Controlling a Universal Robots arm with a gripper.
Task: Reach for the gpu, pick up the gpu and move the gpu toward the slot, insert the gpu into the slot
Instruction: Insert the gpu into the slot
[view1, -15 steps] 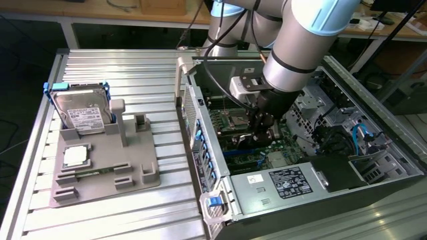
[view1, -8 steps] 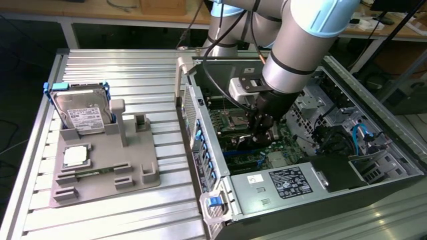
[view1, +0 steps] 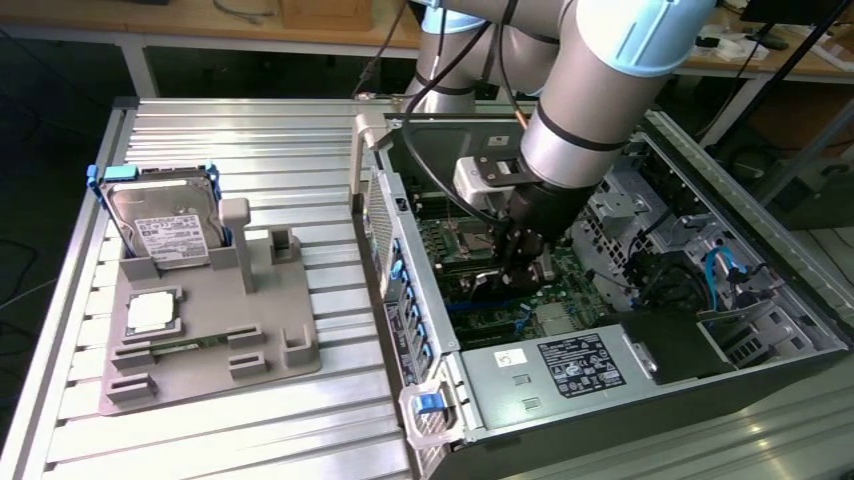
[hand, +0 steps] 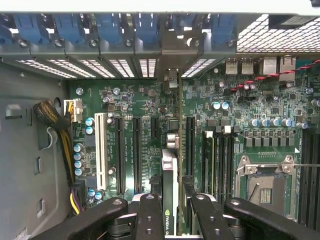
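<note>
Green-edged and held on edge, the gpu (hand: 170, 200) was gripped by the closed end effector (hand: 171, 207) inside the computer case (view1: 747, 330), poised just above the motherboard (hand: 135, 107), insertion not yet completed.

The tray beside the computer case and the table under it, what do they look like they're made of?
The tray looks like matte grey moulded or printed plastic: uniform dull colour, blocky posts. The table looks like bare aluminium: pale silvery ribbed profiles with a soft sheen. The computer case looks like sheet metal, grey and perforated.
</note>
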